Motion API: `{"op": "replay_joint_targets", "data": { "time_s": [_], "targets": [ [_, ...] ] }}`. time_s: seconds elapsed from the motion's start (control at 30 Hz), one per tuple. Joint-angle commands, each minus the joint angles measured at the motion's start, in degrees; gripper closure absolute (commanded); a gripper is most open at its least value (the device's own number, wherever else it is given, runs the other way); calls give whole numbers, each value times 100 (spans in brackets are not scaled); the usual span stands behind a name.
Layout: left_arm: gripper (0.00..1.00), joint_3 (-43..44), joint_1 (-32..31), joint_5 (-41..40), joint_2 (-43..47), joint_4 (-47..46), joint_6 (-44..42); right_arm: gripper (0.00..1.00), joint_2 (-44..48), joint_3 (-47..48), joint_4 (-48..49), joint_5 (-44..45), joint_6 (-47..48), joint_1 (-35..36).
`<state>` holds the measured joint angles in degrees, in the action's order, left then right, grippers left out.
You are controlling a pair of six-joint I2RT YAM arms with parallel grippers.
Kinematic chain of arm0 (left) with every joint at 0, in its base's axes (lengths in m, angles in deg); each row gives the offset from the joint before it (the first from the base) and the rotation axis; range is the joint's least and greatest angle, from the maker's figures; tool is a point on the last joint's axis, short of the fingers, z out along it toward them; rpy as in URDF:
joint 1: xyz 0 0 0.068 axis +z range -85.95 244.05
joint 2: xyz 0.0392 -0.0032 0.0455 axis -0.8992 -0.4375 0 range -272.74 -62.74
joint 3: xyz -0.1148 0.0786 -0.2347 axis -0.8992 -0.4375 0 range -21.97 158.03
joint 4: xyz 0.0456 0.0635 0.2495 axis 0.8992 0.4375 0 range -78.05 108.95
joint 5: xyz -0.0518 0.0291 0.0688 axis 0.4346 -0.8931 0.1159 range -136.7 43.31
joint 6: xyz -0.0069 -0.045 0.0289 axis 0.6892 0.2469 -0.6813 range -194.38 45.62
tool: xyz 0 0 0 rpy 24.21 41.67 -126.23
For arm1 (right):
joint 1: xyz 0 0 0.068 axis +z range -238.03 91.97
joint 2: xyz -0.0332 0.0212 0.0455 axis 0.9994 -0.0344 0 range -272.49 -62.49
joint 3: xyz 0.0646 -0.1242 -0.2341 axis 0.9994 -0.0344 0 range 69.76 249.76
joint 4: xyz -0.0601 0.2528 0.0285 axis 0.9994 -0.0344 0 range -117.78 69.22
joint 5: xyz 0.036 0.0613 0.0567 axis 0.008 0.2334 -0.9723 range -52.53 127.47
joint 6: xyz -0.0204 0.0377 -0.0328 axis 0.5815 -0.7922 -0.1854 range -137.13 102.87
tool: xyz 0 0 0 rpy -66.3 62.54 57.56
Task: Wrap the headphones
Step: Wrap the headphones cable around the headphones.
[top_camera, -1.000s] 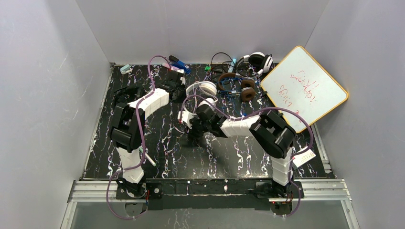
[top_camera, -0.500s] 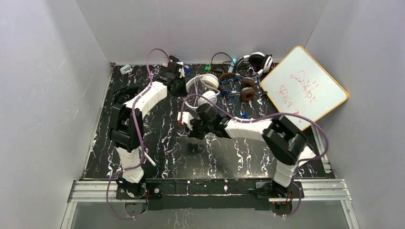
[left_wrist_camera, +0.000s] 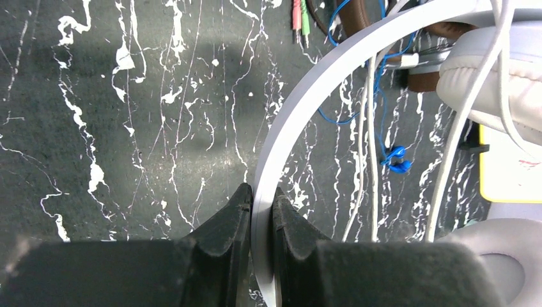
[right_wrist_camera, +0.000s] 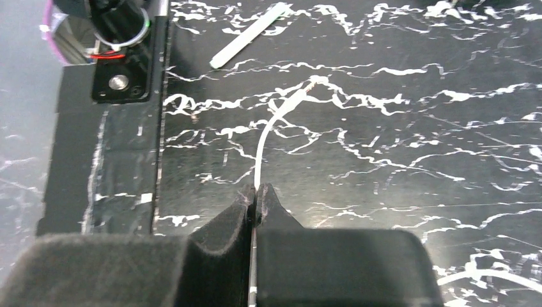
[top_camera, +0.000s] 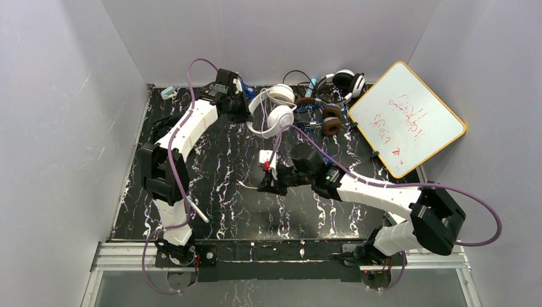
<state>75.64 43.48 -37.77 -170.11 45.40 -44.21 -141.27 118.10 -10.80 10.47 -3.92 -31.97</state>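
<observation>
Left fingers [left_wrist_camera: 233, 214] clamp the headband of the white headphones [top_camera: 279, 118], raised over the worktop's [top_camera: 217, 192] far side; right fingers [right_wrist_camera: 233, 214] pinch shut on its cord [right_wrist_camera: 268, 131] just short of the plug, mid-worktop, so the cord runs far-to-near between them.

Three plain pale grey walls [top_camera: 64, 128] stand around the scene, at the left, the back and the right. The tabletop [top_camera: 230, 211] is black with thin white veins, like marble. A metal rail [top_camera: 441, 252] runs along its near edge. The light is soft and even.
</observation>
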Motion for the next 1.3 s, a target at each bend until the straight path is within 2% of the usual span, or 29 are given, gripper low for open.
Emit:
{"op": "replay_joint_targets", "data": {
  "time_s": [0.0, 0.3, 0.43, 0.6, 0.8, 1.07, 1.27],
  "targets": [
    [100, 520, 180, 165, 399, 184, 350, 99, 338, -209, 201, -637, -534, 29],
    [100, 1253, 298, -661, 40, 504, 265, 99, 1089, -836, 418, -878, -1267, 34],
    [100, 1242, 296, -813, -4, 506, 268, 99, 1322, -1033, 588, -1011, -1651, 43],
    [100, 1024, 295, -1160, 0, 384, 296, 99, 1385, -794, 522, -1165, -1757, 44],
    [100, 435, 296, -1516, 135, 16, 199, 99, 1248, 19, 441, -920, -1811, 38],
    [100, -254, 288, -1839, 201, -360, 64, 99, 333, 2008, -172, -381, -1377, 38],
    [100, -655, 261, -1814, 370, -556, 97, 99, -160, 2987, -275, 1120, -1354, 30]
  ]
}}
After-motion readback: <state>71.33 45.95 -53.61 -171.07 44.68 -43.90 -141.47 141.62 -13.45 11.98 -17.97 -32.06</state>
